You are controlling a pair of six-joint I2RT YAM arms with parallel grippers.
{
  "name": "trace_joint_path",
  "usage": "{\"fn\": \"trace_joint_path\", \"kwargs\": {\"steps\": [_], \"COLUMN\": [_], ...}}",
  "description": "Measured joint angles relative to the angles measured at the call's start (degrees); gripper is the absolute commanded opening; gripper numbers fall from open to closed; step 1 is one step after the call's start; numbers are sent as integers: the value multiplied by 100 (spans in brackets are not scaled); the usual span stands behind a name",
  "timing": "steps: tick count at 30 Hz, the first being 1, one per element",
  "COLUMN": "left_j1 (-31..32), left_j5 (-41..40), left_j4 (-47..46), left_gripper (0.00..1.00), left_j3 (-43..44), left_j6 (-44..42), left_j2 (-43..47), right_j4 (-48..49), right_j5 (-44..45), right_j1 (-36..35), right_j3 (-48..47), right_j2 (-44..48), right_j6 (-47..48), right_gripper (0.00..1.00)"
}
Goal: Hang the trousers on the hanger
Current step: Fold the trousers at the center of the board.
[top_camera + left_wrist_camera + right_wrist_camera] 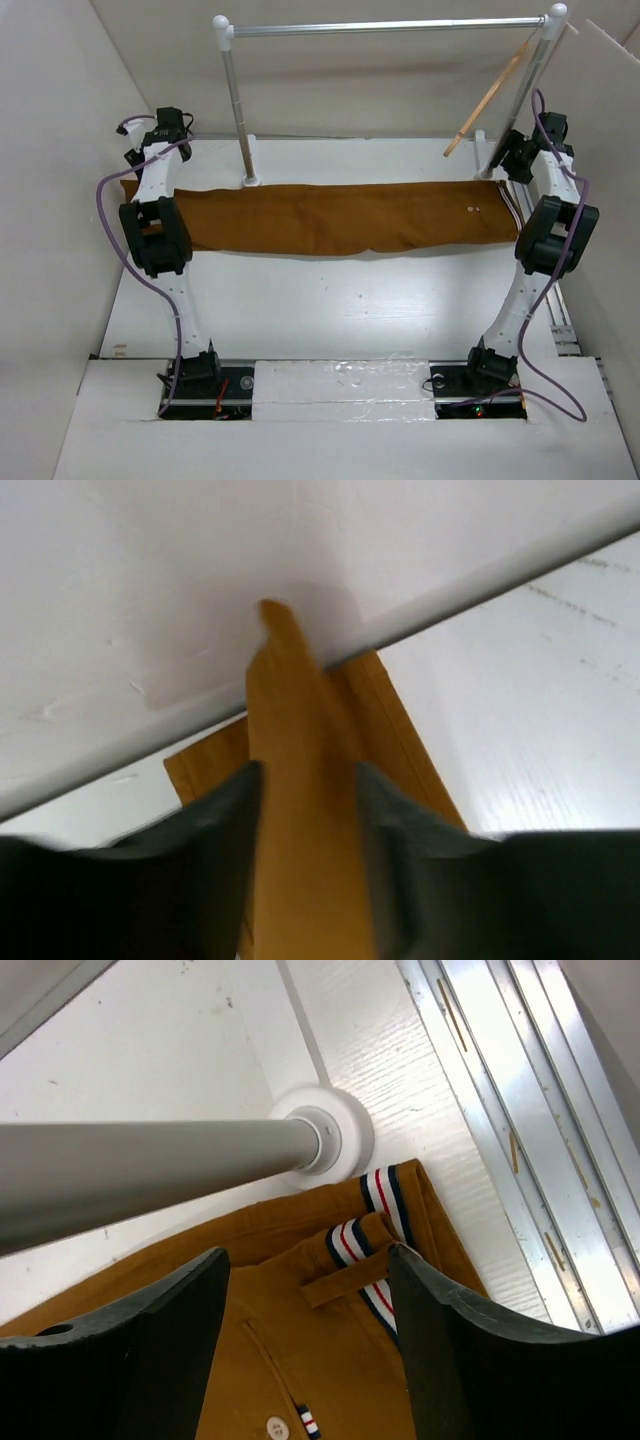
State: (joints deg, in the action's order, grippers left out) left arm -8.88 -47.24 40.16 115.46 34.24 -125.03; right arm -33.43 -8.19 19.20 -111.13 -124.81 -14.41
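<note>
The rust-brown trousers (340,218) lie flat across the table, legs to the left and waistband to the right. The wooden hanger (490,95) hangs from the right end of the rail, above the trousers' right end. My left gripper (137,165) is at the leg end; in the left wrist view it (310,780) is partly open around a raised fold of the cloth (300,680). My right gripper (505,165) is over the waistband; in the right wrist view it (308,1255) is open, its jaws either side of the striped trim (385,1195) and belt loop.
A silver rail (385,27) on white posts spans the back; its left post (238,110) stands just behind the trousers. The right post's white base (345,1125) sits close beside the waistband. An aluminium track (530,1110) runs along the right edge. White walls enclose the table.
</note>
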Motion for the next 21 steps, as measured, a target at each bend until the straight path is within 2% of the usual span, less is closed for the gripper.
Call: {"fn": "trace_joint_path", "kwargs": {"steps": [1, 3, 5, 7, 9, 13, 16, 18, 21], "left_j1": [11, 13, 11, 50, 107, 509, 796, 850, 699], "left_j5": [0, 15, 70, 179, 289, 822, 1491, 1884, 2463], "left_j4": [2, -11, -33, -136, -262, -688, -973, -1045, -1209], "left_gripper": [57, 63, 63, 62, 61, 57, 56, 57, 57], "left_j3": [0, 0, 2, -122, -584, -2035, -2966, -3447, -4052], "left_j6": [-44, -96, -103, -101, -98, -15, 144, 238, 409], "left_j2": [-22, -26, 35, 201, 590, 1703, 2277, 2433, 2439], "right_j4": [87, 280, 544, 776, 981, 1311, 1604, 1650, 1812], "right_j5": [4, 11, 44, 46, 44, 48, -28, -160, -518], "right_j1": [-2, -9, -20, -22, -13, 59, 118, 138, 66], "right_j3": [81, 420, 1130, 1982, 2835, 3818, 4293, 4645, 5187], "right_j2": [50, 271, 750, 1423, 2197, 3285, 3683, 3899, 4079], "right_j6": [7, 35, 72, 76, 72, 92, 103, 114, 103], "right_gripper": [70, 69, 68, 60, 56, 54, 57, 63, 68]}}
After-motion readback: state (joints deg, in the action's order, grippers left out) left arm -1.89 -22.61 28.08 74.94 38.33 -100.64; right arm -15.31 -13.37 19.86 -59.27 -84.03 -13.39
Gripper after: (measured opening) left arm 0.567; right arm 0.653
